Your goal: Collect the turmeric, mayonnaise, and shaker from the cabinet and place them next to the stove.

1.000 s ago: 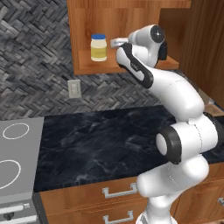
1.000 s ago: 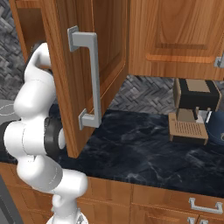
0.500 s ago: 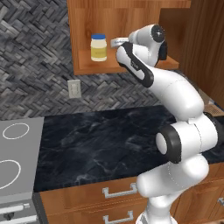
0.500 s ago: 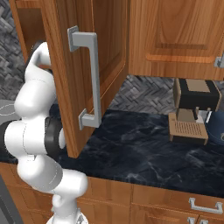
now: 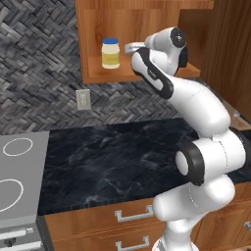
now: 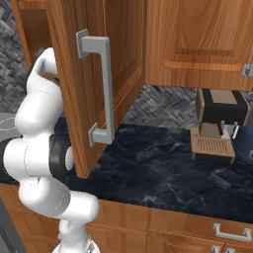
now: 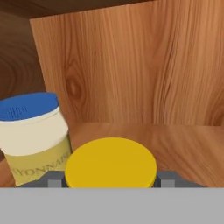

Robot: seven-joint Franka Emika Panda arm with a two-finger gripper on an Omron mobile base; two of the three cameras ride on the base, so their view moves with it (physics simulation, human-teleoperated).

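In the hand view the turmeric's yellow lid sits right between my fingertips, and my gripper is shut on it, with a grey tip pressed against each side. The jar's body is hidden below the lid. The mayonnaise, cream-white with a blue lid, stands just left of it on the shelf. From the left base view the mayonnaise stands in the open cabinet and my arm reaches in beside it on its right. The stove lies at the lower left. The shaker is hidden.
The open cabinet door with its grey handle hangs close to the right of my arm. A black marbled countertop runs below the cabinet. On it, at the far right, stands a coffee machine. A wall outlet is under the shelf.
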